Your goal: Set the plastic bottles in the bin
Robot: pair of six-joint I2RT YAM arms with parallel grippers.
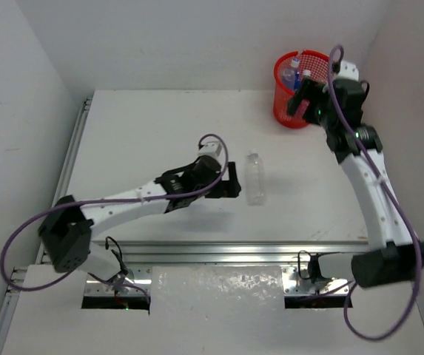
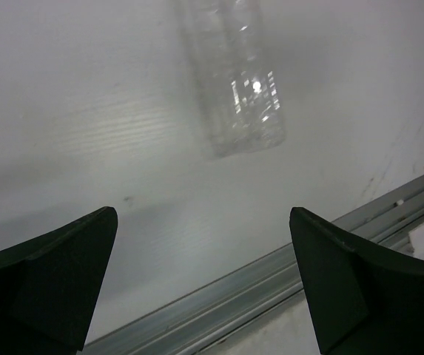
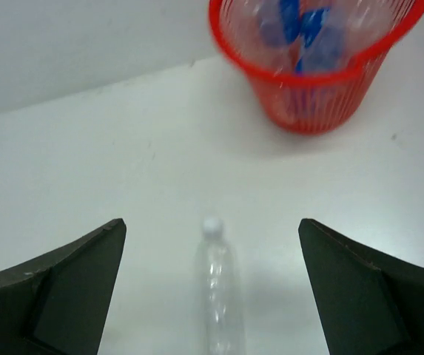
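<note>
**One clear bottle lies on the table**

A clear bottle [image 1: 254, 177] lies flat on its side in the middle of the white table [image 1: 145, 126]. Its white cap [image 1: 254, 155] points away from me, toward the far wall. Nothing is touching it.

The red bin [image 1: 293, 92] stands upright in the far right corner, well apart from that bottle. Inside it I can see bottles with blue labels [image 3: 304, 29]. How many are in there, I cannot tell.

My left claw [image 1: 230, 181] is low over the table, just beside the lying bottle on its left side. Its two fingers are spread wide with nothing between them. In my left wrist view the bottle lies ahead of the fingers, not between them.

My right claw [image 1: 300, 100] is up by the bin's near rim. Its fingers are spread wide too, and it carries nothing.
</note>
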